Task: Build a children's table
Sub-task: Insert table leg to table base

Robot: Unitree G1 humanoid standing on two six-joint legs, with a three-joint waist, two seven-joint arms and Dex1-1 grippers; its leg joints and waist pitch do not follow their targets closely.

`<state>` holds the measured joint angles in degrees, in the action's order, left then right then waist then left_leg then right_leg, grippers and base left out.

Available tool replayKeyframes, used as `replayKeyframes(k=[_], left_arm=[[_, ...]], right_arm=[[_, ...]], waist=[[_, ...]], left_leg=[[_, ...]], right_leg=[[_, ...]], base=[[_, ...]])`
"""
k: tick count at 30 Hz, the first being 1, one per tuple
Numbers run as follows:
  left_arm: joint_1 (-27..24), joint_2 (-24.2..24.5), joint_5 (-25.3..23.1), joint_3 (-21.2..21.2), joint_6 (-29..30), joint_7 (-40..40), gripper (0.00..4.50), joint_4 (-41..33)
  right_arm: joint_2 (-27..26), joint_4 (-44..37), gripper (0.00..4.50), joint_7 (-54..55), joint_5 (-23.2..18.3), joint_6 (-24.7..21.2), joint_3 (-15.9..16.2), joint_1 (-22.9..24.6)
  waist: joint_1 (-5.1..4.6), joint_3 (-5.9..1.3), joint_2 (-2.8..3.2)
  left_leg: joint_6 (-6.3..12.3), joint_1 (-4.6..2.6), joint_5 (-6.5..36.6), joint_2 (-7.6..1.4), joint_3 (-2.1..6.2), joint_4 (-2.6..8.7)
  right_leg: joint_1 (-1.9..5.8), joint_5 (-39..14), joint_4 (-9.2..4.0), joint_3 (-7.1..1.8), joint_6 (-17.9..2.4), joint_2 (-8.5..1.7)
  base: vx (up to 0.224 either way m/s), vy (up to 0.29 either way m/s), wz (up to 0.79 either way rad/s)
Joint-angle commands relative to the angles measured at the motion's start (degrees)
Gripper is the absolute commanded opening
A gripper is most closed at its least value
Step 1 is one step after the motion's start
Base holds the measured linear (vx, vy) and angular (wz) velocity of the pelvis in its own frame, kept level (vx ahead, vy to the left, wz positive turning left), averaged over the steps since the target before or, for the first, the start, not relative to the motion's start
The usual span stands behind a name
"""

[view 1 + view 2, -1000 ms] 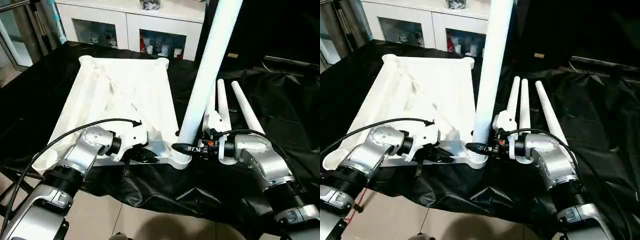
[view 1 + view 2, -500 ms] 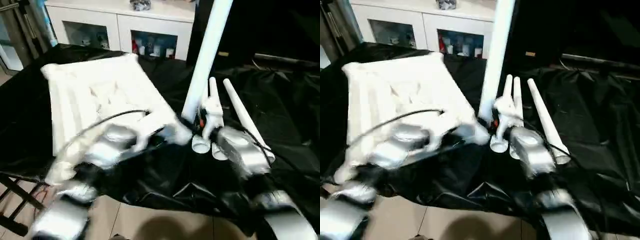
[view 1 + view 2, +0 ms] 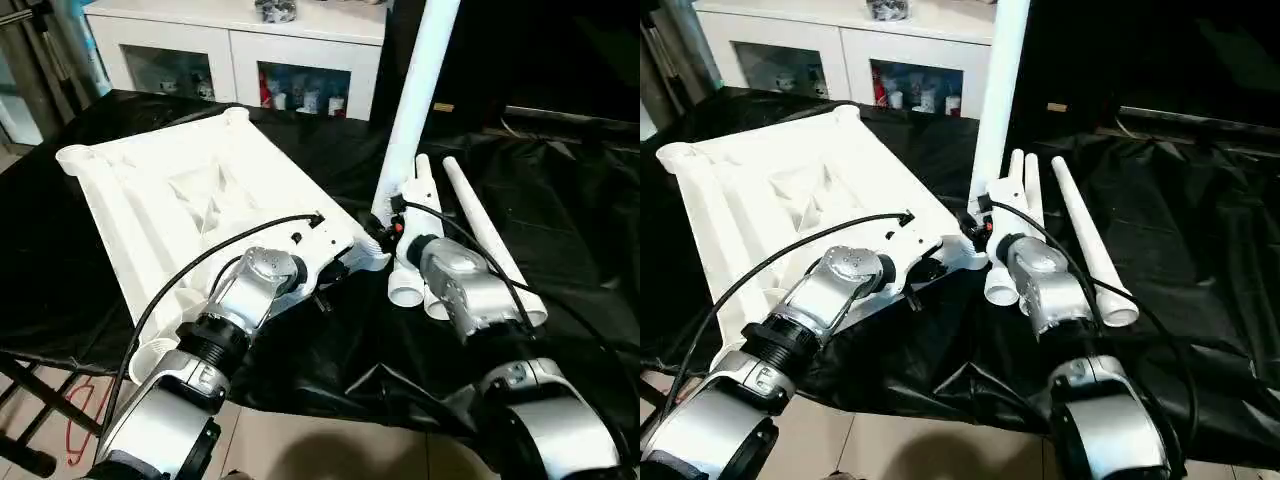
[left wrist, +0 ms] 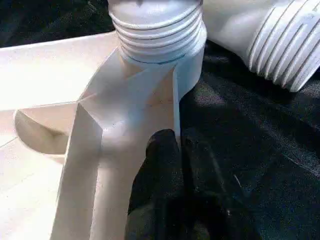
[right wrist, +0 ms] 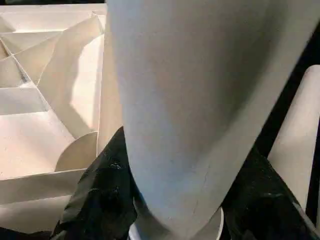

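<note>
Tabletop [image 3: 170,190] lies ribs-up, my left gripper [image 4: 172,165] pinching its near-right corner wall. Just right, my right gripper [image 5: 170,200] clamps the upright leg [image 3: 415,110] socketed there.

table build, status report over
Left end effector pinching tabletop rim by corner socket. Right end effector gripping upright leg there. Three spare legs alongside.

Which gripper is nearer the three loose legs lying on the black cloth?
Right. The right gripper is clamped around the upright leg at its base, right beside the loose legs. The left gripper pinches the tabletop rim by the corner socket, farther from them.
</note>
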<state>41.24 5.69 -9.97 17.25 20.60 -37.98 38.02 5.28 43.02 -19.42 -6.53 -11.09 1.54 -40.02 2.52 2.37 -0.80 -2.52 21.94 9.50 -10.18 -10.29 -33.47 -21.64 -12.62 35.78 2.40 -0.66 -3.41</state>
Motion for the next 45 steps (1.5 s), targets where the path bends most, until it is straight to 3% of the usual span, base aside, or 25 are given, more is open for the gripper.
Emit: replayKeyframes(k=[1,6,7,12,13,17,24,27,32,37,41,45], left_arm=[[3.96,-2.42,0.58,1.01,-2.00,-0.05,0.00,-2.16],[3.89,-2.05,0.48,0.98,-2.57,-0.70,0.00,-2.16],[3.87,-1.96,0.49,0.98,-2.57,-0.77,0.00,-2.23],[3.95,-1.68,0.65,0.99,-2.86,-1.34,0.00,-2.37],[3.96,-1.52,0.73,1.10,-3.34,-1.85,0.00,-2.45],[3.50,-0.66,1.06,1.53,-5.27,-4.08,0.00,-3.28],[2.43,1.14,2.00,1.37,-6.37,-7.30,0.00,-4.97],[1.66,2.05,3.17,1.04,-7.45,-10.04,0.00,-6.07],[1.11,3.51,4.95,0.30,-9.94,-13.48,0.00,-6.72],[-0.56,6.64,7.57,0.46,-12.45,-21.00,0.00,-8.68],[-2.51,10.36,9.79,0.68,-14.96,-28.51,0.00,-11.14],[-2.89,11.29,10.19,0.73,-15.27,-30.10,0.00,-11.57]], right_arm=[[-3.66,6.74,1.88,-1.83,0.71,-5.59,3.48,3.61],[-3.86,7.32,1.88,-2.24,1.17,-5.04,2.85,3.13],[-3.87,7.37,2.23,-2.20,1.20,-4.89,2.62,2.98],[-3.83,6.80,2.68,-3.47,-0.05,-5.31,1.48,2.56],[-3.72,6.50,2.68,-3.72,-0.22,-5.32,1.30,2.44],[-3.10,4.90,3.12,-5.74,-0.97,-5.46,0.59,2.05],[-0.64,0.43,3.73,-9.82,-1.33,-6.40,0.80,1.77],[0.92,-3.66,3.73,-13.77,-2.41,-7.96,1.10,2.53],[4.50,-10.36,3.73,-20.48,-2.74,-9.45,3.34,4.55],[10.59,-17.90,3.73,-29.45,-3.69,-11.83,6.01,7.75],[16.53,-22.53,3.73,-36.30,-3.96,-13.90,7.52,10.60],[17.58,-23.21,3.73,-37.67,-4.08,-14.09,7.66,11.12]], waist=[[0.05,-2.54,0.60],[-0.08,-2.43,0.65],[-0.14,-2.43,0.63],[-0.26,-2.57,0.69],[-0.19,-2.86,0.74],[-0.22,-2.84,0.81],[-0.12,-2.81,0.90],[0.19,-3.00,0.80],[1.35,-3.42,1.06],[2.23,-3.71,1.05],[2.97,-3.59,1.25],[3.13,-3.41,1.23]], left_leg=[[-1.85,-1.47,21.09,-3.27,1.71,4.69],[-1.96,-1.44,21.93,-3.26,1.74,4.83],[-1.96,-1.45,22.11,-3.25,1.74,4.83],[-1.84,-1.49,21.54,-3.33,1.77,4.96],[-1.47,-1.33,19.41,-3.41,1.70,4.95],[-0.58,-1.18,17.19,-3.37,1.48,4.89],[0.40,-1.14,15.20,-3.41,1.29,4.72],[1.39,-0.98,12.22,-3.37,1.23,4.42],[4.46,-0.98,5.14,-3.46,0.99,3.64],[6.32,-0.81,2.87,-3.47,0.85,3.07],[6.24,-0.75,4.33,-3.62,0.73,3.04],[4.54,-0.84,6.66,-3.68,0.71,3.20]], right_leg=[[1.01,-15.91,-5.95,-2.72,-10.73,-5.08],[0.81,-16.96,-6.12,-2.73,-10.39,-5.09],[0.76,-17.25,-6.17,-2.75,-10.32,-5.12],[0.77,-16.81,-6.30,-2.72,-10.38,-5.17],[1.13,-13.42,-6.02,-2.67,-10.86,-5.13],[1.38,-8.71,-5.68,-2.61,-12.25,-5.02],[1.59,-6.25,-5.45,-2.61,-13.48,-5.12],[2.01,-3.26,-5.09,-2.62,-13.73,-5.12],[2.25,7.53,-3.87,-2.44,-15.27,-4.99],[2.34,12.74,-3.12,-2.25,-15.64,-4.87],[2.08,10.39,-3.22,-2.12,-15.51,-4.92],[1.95,6.10,-3.38,-2.15,-15.46,-4.90]], base=[[0.000,0.000,0.00],[0.000,0.000,0.00],[0.000,0.000,0.00],[0.000,0.000,0.00],[0.000,0.000,0.00],[0.000,0.000,0.00],[0.000,0.000,0.00],[0.000,0.000,0.00],[0.000,0.000,0.00],[0.000,0.000,0.00],[0.000,0.000,0.00],[0.000,0.000,0.00]])
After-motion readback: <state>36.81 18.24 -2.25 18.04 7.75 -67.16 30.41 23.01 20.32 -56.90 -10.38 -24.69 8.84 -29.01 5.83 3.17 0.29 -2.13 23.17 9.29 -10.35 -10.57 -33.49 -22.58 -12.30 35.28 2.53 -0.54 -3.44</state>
